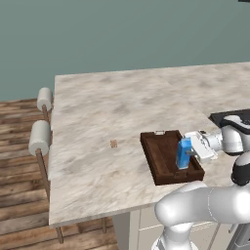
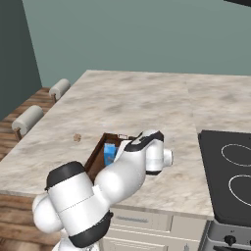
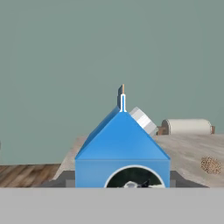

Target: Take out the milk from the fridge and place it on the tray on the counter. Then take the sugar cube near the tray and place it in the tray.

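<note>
The milk is a small bright blue gable-top carton, upright inside the dark brown wooden tray on the marbled counter. My gripper reaches in from the right, shut on the milk's sides. Whether the carton's base touches the tray floor I cannot tell. In the hand view the milk sits close up between my fingers. The tiny tan sugar cube lies on the counter left of the tray, apart from it. It also shows as the sugar cube and the sugar cube. In the right base view my arm hides most of the tray and the milk.
Two stools with pale cylindrical backs stand along the counter's left edge over the wooden floor. A black cooktop is set into the counter to the right of the tray. Bare counter stretches beyond and left of the tray.
</note>
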